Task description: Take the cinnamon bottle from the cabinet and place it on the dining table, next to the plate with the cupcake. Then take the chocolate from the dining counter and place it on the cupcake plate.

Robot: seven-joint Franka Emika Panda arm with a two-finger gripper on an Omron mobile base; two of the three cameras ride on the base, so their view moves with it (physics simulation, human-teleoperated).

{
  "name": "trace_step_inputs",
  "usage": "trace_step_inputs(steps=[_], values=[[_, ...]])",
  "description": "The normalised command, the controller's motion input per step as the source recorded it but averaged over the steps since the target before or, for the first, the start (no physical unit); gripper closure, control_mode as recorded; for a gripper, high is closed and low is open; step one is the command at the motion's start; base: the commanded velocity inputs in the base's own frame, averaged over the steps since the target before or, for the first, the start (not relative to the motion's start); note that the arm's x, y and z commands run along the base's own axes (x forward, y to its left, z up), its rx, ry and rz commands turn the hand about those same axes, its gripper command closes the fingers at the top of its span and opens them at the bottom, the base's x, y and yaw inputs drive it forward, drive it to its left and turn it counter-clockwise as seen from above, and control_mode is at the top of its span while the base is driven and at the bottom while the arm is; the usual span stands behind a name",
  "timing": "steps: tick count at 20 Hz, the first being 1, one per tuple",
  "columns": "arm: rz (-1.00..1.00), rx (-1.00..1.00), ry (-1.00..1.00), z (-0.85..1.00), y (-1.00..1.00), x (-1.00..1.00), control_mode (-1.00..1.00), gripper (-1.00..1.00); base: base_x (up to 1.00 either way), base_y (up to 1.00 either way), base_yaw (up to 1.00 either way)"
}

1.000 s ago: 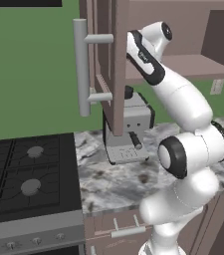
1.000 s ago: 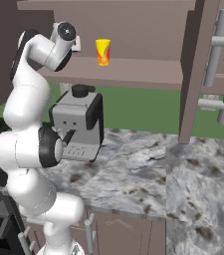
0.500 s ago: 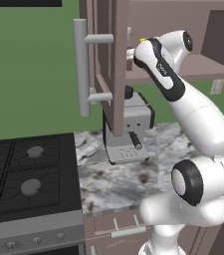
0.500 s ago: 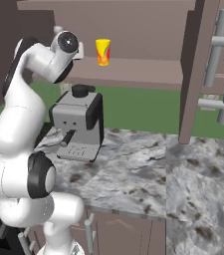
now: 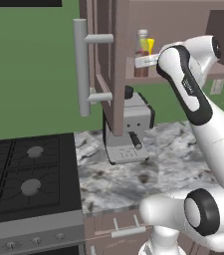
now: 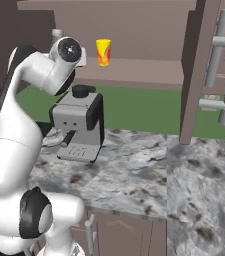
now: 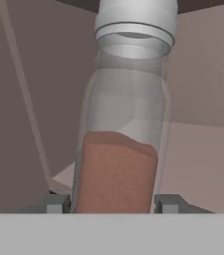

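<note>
So the gripper (image 7: 114, 203) is right on the cinnamon bottle (image 7: 121, 149) inside the cabinet (image 5: 111, 64). In the hand view both fingers (image 7: 55, 203) sit pressed against the glass, one on each side of the lower part where the reddish-brown powder is. They're narrowed down to the bottle's width, so I'd call that a grip on it, low on the body with the grey cap well above the fingertips.

To do this bit well, I'd keep the squeeze steady and pull the bottle straight back out towards the arm, lifting just enough to free its base from the shelf. The grip is low and the bottle is tall, so it could tip if the wrist rolls fast. Slow and level seems the way. The open door (image 5: 114, 94) hangs close by on one side, so watch that on the way out, and the yellow cup (image 6: 103, 52) stands a bit off to the other side of the fingers.

Stuff I can't make out: the bottle's base is cut off below the fingertips, so no idea if it's touching the shelf or already lifted. In the left base view the hand covers only the middle part of the bottle. From the right base view the arm's joint blocks the bottle almost completely.
</note>
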Motion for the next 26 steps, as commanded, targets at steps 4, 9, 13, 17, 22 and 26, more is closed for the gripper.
trace_step_inputs(steps=[4, 9, 13, 17, 22, 26], values=[[0.00, -0.02, -0.04, -0.06, -0.12, -0.73, -1.00, 1.00, 0.00, 0.00, 0.00], [0.00, 0.00, -0.04, -0.11, -0.05, -0.67, -1.00, 1.00, 0.00, 0.00, 0.00], [0.00, 0.00, 0.00, -0.06, -0.04, -0.62, -1.00, 1.00, 0.00, 0.00, 0.00], [0.00, 0.00, -0.07, -0.06, -0.08, -0.72, -1.00, 1.00, 0.00, 0.00, 0.00], [0.05, -0.08, -0.13, -0.12, -0.01, -0.63, -1.00, 1.00, 0.00, 0.00, 0.00], [0.08, -0.09, -0.09, -0.04, 0.00, -0.30, -1.00, 1.00, 0.00, 0.00, 0.00]])
